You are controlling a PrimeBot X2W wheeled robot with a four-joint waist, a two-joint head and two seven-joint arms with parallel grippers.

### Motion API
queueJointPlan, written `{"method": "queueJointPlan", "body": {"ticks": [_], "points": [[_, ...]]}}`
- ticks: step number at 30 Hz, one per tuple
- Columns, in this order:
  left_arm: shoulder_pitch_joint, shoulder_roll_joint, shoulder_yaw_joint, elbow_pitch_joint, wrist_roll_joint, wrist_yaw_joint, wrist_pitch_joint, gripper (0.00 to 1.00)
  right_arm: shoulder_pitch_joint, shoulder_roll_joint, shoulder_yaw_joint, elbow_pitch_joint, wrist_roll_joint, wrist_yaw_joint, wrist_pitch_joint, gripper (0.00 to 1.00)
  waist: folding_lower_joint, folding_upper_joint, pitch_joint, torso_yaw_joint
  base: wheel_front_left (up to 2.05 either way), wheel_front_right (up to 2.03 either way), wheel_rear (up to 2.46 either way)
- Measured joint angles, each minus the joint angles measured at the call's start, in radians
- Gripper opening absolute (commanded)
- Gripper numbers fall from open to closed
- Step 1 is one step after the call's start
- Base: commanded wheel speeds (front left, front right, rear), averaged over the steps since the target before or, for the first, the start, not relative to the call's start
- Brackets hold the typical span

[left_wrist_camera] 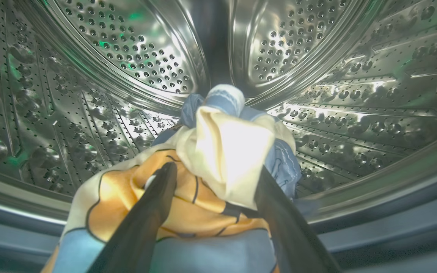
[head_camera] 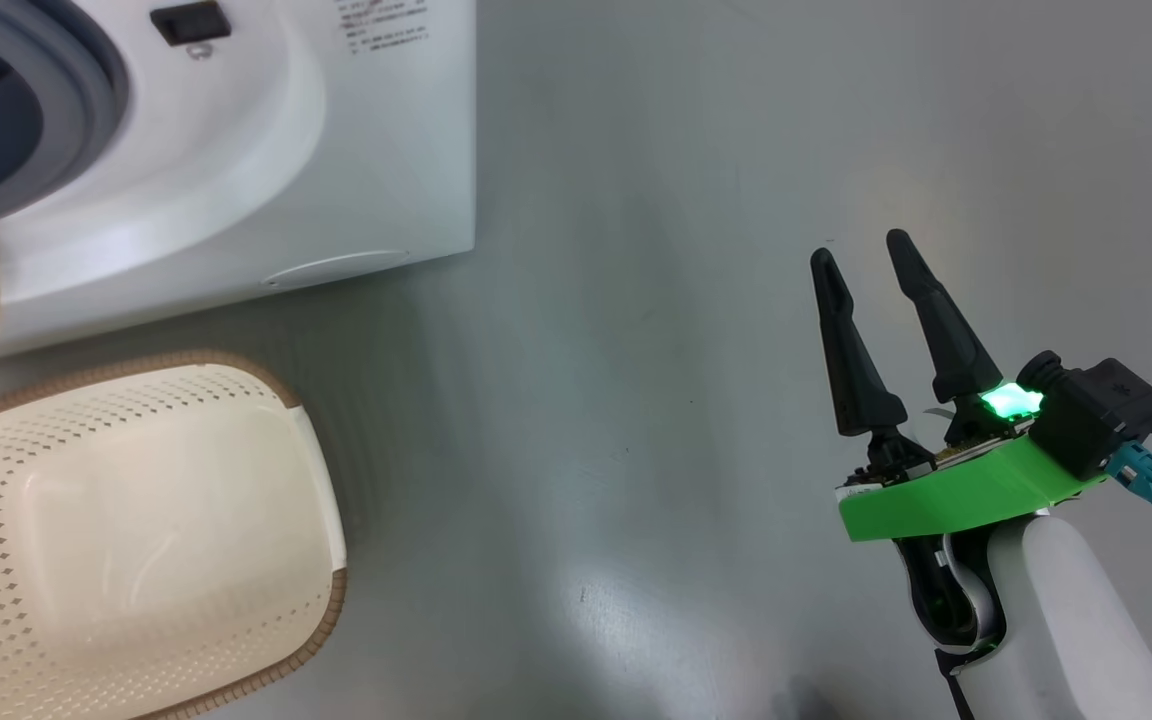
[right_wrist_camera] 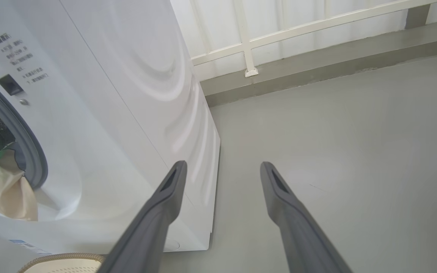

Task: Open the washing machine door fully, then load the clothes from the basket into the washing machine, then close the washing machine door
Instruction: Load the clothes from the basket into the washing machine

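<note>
Washer (head_camera: pixel 236 150): white; gasket (head_camera: pixel 101 80) grey-blue; drum (left_wrist_camera: pixel 127 49) steel, perforated.
Clothes (left_wrist_camera: pixel 226 159): light blue, orange print with dark outlines, cream.
Basket (head_camera: pixel 136 520): cream, dotted perforations, brown rim.
Floor (head_camera: pixel 636 300): grey.

A laundry corner, by the look of it. A white front-loading washing machine (right_wrist_camera: pixel 127 94) stands on a bare grey floor (head_camera: pixel 636 400), with a cream perforated basket (head_camera: pixel 136 540) just before it. Behind, a white railing (right_wrist_camera: pixel 249 45) runs above a low grey kerb (right_wrist_camera: pixel 317 60).
</note>
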Motion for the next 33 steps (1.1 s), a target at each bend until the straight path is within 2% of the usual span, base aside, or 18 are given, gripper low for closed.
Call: {"method": "queueJointPlan", "body": {"ticks": [7,13,18,26,33], "points": [[-0.005,0.000,-0.044,-0.013,-0.084,0.000,-0.003,1.00,0.002,-0.002,-0.001,0.002,0.000,0.000,0.000,1.00,0.0000,0.0000,-0.019,0.010,0.00,0.00,0.00],[0.080,-0.009,0.026,-0.151,-0.156,0.000,-0.004,1.00,0.009,-0.009,-0.010,0.001,0.000,0.000,0.000,1.00,0.0000,0.0000,-0.038,0.027,0.00,0.00,0.00],[0.199,-0.042,0.097,-0.266,-0.154,0.000,-0.004,1.00,0.009,-0.016,-0.021,0.001,0.000,0.000,0.000,1.00,0.0000,0.0000,-0.055,0.042,0.00,0.00,0.00],[0.384,-0.111,0.207,-0.429,-0.076,0.000,-0.004,1.00,0.034,-0.028,-0.043,0.004,0.000,0.000,0.000,1.00,0.0000,0.0000,-0.095,0.068,0.00,0.00,0.00],[0.531,-0.153,0.226,-0.530,-0.004,0.000,-0.004,1.00,0.049,-0.040,-0.059,0.014,0.000,0.000,0.000,1.00,0.0000,0.0000,-0.142,0.093,0.00,0.00,0.00]]}}
